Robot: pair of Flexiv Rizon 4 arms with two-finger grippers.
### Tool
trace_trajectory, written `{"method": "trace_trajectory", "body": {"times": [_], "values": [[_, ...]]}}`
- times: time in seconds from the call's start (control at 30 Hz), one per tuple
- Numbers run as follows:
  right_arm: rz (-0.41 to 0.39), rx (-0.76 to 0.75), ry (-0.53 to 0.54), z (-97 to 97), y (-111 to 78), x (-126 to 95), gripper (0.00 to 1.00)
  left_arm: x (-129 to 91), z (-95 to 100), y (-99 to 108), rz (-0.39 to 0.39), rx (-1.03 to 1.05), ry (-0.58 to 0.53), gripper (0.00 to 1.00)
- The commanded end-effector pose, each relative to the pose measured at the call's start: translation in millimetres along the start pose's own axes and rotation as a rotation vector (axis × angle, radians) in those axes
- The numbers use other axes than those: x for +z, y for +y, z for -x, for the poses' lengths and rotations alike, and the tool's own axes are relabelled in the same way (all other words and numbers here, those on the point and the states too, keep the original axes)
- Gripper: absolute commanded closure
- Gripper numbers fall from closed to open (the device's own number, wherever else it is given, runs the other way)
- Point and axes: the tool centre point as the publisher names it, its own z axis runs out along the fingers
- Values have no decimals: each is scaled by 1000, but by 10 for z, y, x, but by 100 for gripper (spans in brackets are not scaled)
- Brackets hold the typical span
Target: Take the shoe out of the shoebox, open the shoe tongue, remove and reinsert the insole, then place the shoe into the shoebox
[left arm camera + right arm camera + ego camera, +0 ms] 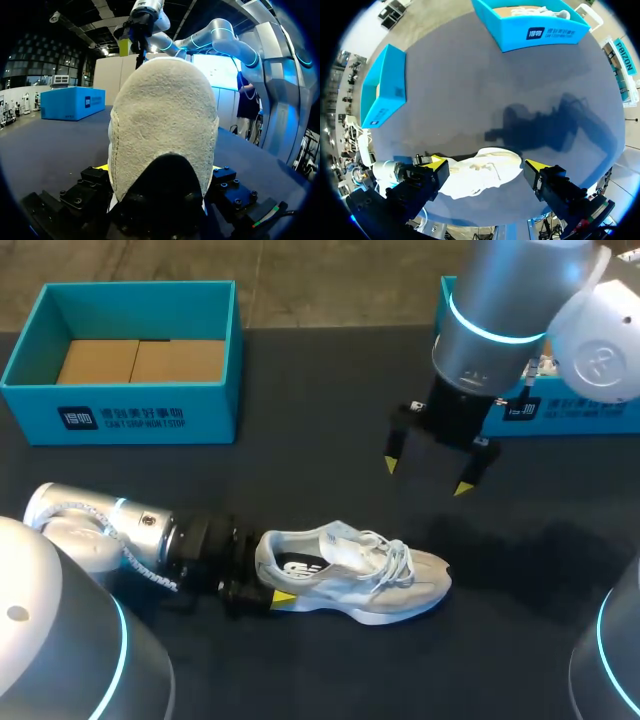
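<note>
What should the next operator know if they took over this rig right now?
Left gripper: jaws shut on the heel of the white sneaker, which rests on the table.
Right gripper: jaws open, empty, hovering above the sneaker.
The teal shoebox at far left holds only its cardboard lining. A second teal shoebox stands behind the right arm.
Done: the sneaker is out of the box.
Left: the dark insole shows inside the sneaker, and I cannot tell whether it has been out. Probably open the tongue, cycle the insole, then box the sneaker.
</note>
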Motion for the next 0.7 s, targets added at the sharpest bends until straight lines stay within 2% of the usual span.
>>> {"method": "trace_trajectory", "body": {"times": [0.03, 0.07, 0.1, 0.2, 0.33, 0.5, 0.7], "values": [[0, 0, 3, 6, -3, 10, 0, -7, 17, 23, 4, -1, 0, 100], [0, 0, 3, 6, -3, 10, 0, -7, 17, 23, 4, -1, 0, 100], [13, 6, -31, -78, -48, 23, 0, -7, 17, 23, 4, -1, 0, 100], [28, 16, -95, -330, -233, 86, 0, -7, 17, 23, 4, -1, 0, 100], [48, -6, -112, -551, -485, 105, 0, -7, 17, 23, 4, -1, 0, 100], [92, 1, -149, -662, -754, 92, 0, -7, 17, 23, 4, -1, 0, 100], [105, 22, -212, -742, -973, 141, 0, -7, 17, 23, 4, -1, 0, 100]]}}
